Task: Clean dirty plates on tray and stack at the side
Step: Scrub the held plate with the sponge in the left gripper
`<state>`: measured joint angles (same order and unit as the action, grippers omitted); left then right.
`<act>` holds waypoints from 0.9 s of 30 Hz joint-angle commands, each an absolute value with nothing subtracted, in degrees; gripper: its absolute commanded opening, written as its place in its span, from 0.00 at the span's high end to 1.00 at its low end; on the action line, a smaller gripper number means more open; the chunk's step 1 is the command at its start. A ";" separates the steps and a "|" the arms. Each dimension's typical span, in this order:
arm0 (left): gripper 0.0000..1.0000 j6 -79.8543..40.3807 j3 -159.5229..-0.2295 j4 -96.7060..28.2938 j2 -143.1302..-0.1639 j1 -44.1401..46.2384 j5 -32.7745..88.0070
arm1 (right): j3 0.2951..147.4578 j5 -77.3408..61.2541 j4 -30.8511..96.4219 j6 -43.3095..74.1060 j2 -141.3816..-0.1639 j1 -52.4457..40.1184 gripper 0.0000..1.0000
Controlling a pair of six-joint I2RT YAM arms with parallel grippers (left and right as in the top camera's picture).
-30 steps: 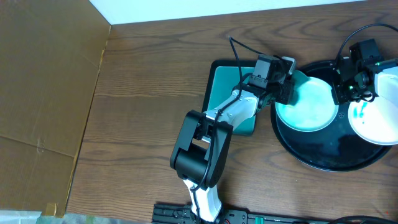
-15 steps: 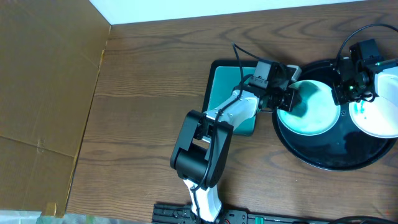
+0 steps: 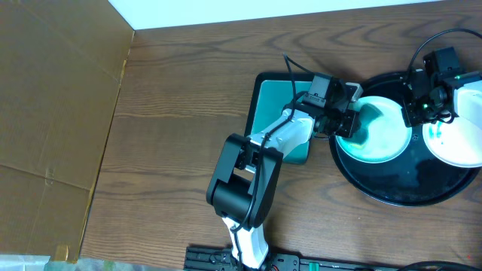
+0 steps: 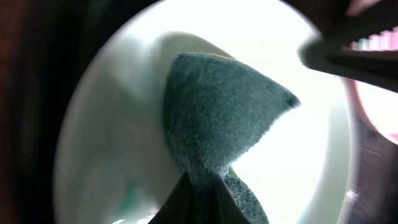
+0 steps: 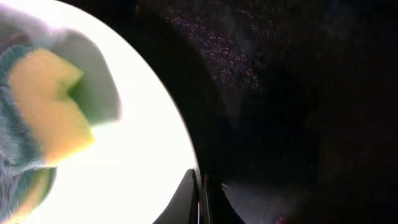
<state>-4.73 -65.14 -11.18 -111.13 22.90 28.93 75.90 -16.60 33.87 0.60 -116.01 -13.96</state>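
On the black tray (image 3: 392,192) lies a white cyan-tinted plate (image 3: 384,134). My left gripper (image 3: 351,122) is shut on a sponge (image 4: 217,118), green scouring side facing the left wrist camera, with a small teal smear (image 4: 132,198) beside it. My right gripper (image 3: 422,113) is shut on that plate's right rim; in the right wrist view its jaws (image 5: 202,190) pinch the plate's edge (image 5: 149,162), with the sponge's yellow side (image 5: 43,106) at the left. A second plate (image 3: 456,150) lies at the tray's right, partly cut off.
A rectangular teal dish (image 3: 275,113) with a black rim sits left of the tray, under my left arm. A cardboard sheet (image 3: 53,113) covers the table's left side. A white wall (image 3: 263,11) runs along the back.
My left gripper has slid the sponge a little to the right, further onto the plate. The right gripper has stayed on the rim.
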 commanded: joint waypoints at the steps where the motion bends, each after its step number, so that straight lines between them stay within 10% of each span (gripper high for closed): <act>1: 0.93 -4.97 -64.20 -12.58 -111.44 22.79 8.40 | 75.31 -14.81 33.63 0.32 -117.34 -13.87 0.99; 8: 0.93 -5.28 -64.20 -7.44 -111.44 22.87 3.01 | 75.31 -14.81 33.26 0.32 -117.34 -13.87 0.99; 21: 0.93 -15.16 -64.20 7.05 -111.42 23.33 44.05 | 75.31 -14.81 33.45 0.34 -117.34 -13.87 0.99; 27: 0.93 -12.12 -64.18 3.68 -111.37 23.07 39.79 | 75.31 -14.81 33.43 0.34 -117.34 -13.87 0.99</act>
